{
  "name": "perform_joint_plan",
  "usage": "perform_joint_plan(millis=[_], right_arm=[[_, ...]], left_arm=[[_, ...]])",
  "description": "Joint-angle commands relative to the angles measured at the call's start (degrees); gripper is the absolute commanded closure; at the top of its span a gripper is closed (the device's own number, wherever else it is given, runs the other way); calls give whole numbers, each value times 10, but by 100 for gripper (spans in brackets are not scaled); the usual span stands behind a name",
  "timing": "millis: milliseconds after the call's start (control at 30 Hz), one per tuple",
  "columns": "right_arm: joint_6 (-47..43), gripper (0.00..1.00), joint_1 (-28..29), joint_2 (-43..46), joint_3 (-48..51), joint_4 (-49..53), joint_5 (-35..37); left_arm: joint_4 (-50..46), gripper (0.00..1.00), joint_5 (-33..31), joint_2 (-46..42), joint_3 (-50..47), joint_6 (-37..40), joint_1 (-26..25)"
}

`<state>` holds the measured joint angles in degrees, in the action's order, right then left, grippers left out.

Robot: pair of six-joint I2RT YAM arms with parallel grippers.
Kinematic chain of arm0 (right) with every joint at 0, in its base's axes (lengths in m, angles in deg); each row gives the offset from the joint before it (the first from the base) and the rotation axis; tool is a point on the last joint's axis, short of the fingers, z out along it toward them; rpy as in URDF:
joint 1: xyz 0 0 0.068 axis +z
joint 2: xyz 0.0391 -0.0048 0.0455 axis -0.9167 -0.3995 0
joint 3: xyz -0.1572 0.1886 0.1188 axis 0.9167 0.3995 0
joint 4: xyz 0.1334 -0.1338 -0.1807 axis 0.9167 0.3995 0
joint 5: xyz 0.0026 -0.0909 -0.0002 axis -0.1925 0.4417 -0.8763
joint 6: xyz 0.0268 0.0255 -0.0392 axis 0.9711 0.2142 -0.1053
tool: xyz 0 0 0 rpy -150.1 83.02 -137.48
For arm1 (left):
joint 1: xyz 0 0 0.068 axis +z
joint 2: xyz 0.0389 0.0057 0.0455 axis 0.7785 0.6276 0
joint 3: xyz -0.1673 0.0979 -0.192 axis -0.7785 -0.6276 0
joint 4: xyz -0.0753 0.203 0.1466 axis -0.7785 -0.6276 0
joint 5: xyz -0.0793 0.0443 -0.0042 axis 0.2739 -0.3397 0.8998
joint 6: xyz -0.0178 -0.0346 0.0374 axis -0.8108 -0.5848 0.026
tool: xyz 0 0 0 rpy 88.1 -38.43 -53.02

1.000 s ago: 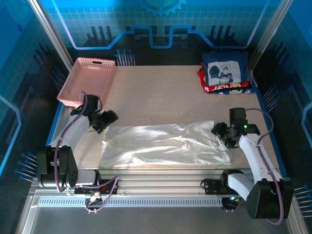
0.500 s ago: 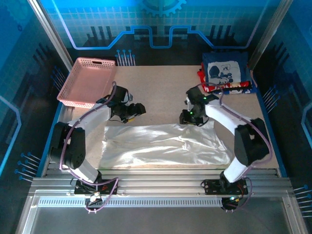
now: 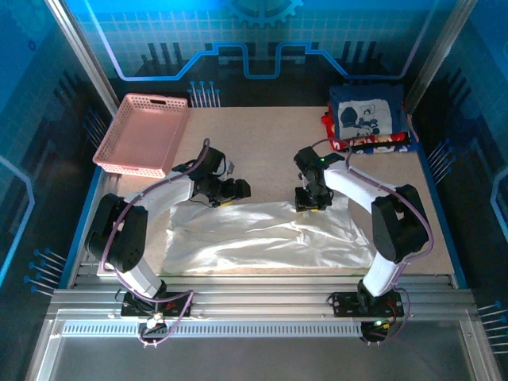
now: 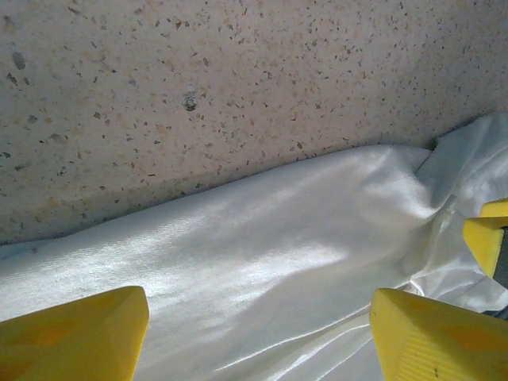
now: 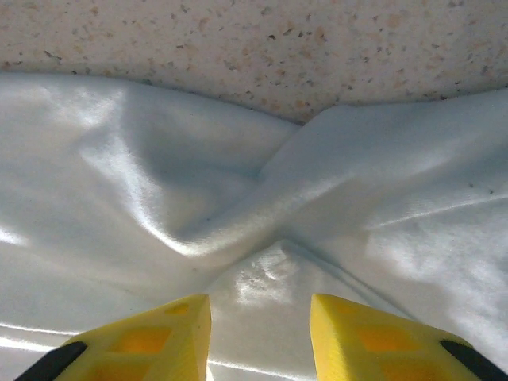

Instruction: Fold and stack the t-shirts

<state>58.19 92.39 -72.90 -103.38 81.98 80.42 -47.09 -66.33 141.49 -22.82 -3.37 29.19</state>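
A white t-shirt (image 3: 270, 234) lies spread and creased across the near half of the table. My left gripper (image 3: 238, 190) hovers at the shirt's far edge, left of centre. In the left wrist view it (image 4: 258, 333) stands open, its yellow fingers wide apart above the cloth (image 4: 262, 230). My right gripper (image 3: 312, 202) is at the far edge, right of centre. Its fingers (image 5: 260, 325) straddle a raised ridge of the cloth (image 5: 159, 175) with a gap on either side. Folded t-shirts, a navy one with white print (image 3: 367, 117) on top of red and blue ones, are stacked at the back right.
A pink lattice basket (image 3: 143, 133) sits at the back left corner. Speckled tabletop (image 3: 262, 143) lies bare between the basket and the stack. One yellow finger of the right gripper (image 4: 484, 238) pokes into the left wrist view at the right edge.
Both arms have swung in from the shirt's outer ends to its far edge, toward the middle. The right gripper's fingers have narrowed. The left gripper's fingers have stayed wide.
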Motion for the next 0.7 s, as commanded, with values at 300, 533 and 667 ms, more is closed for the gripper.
perform_joint_plan(millis=[300, 533, 667], right_arm=[[-21, 71, 8, -36, -7, -13, 20], [-28, 95, 15, 12, 23, -18, -1], [-18, 100, 20, 47, 50, -21, -18]], left_arm=[[-7, 26, -9, 1, -10, 22, -5], [-7, 26, -19, -1, -15, 24, -5], [0, 26, -20, 3, -19, 20, -5]])
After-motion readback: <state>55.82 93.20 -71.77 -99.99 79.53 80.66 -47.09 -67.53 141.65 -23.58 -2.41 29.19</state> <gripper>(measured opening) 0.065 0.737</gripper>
